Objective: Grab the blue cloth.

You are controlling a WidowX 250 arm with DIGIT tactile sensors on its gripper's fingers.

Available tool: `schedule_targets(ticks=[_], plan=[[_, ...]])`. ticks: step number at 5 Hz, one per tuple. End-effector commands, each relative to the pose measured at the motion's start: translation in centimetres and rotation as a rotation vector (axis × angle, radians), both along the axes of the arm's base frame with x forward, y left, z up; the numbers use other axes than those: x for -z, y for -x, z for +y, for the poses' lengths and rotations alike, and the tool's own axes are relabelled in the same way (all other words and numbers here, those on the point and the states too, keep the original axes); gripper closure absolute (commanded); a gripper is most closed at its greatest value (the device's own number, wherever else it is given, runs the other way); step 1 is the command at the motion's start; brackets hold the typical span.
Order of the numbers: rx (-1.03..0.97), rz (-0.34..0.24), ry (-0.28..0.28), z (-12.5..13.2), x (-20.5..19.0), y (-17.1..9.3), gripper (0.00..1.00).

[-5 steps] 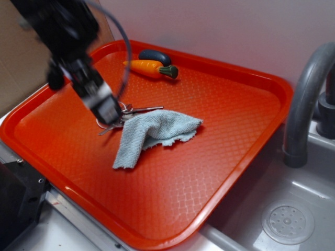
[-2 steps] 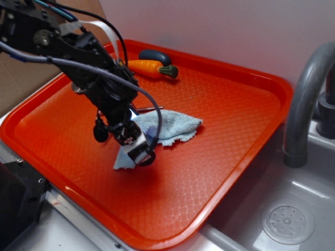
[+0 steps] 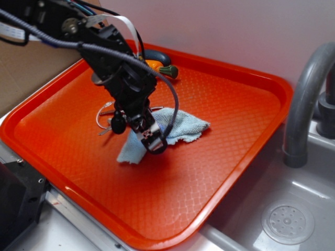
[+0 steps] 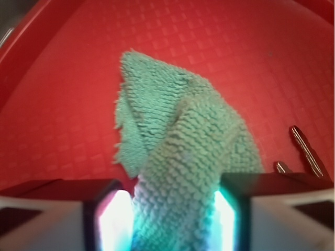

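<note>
I've brought the black gripper (image 3: pixel 152 142) down from above the left part of the orange-red textured plastic tray (image 3: pixel 230 172) onto the pale blue-grey terry cloth (image 3: pixel 183 128). A second ago it was up over the keys; now it sits low at the cloth's middle, and the cloth has shifted a little toward the tray's right edge, with its near-left tail bunched under the tool. I read that as the grab being under way, not confirmed.

From the wrist view, the cloth (image 4: pixel 183 151) runs up as a raised fold straight between the two fingers (image 4: pixel 107 219), filling most of the gap. The jaws stand partly apart with fabric touching or nearly touching both inner faces; I cannot tell whether they are pinching yet or only straddling the fold.

The cloth lies near the tray's centre, slightly toward the near-left edge. The metal keys on their ring (image 3: pixel 104 116) are now uncovered just left of the gripper, and two key tips (image 4: pixel 306 151) show at the wrist view's right. The orange toy carrot with green top (image 3: pixel 162 68) and a dark oval object (image 3: pixel 156 54) at the far edge are partly blocked by the arm. The fingertips themselves are cut off by the bottom of the wrist picture, and in the exterior view they are too dark to read.
</note>
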State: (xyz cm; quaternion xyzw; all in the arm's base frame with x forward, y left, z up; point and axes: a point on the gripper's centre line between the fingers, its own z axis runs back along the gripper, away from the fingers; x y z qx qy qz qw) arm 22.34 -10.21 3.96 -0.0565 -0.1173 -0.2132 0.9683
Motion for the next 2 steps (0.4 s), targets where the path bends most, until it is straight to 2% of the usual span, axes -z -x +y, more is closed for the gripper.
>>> schedule_targets(ticks=[1, 2], plan=[[-0.114, -0.063, 0.013, 1.8, -2.0, -1.8, 1.0], [-0.304, 0.007, -0.001, 3.0, -6.9, -1.4, 1.0]])
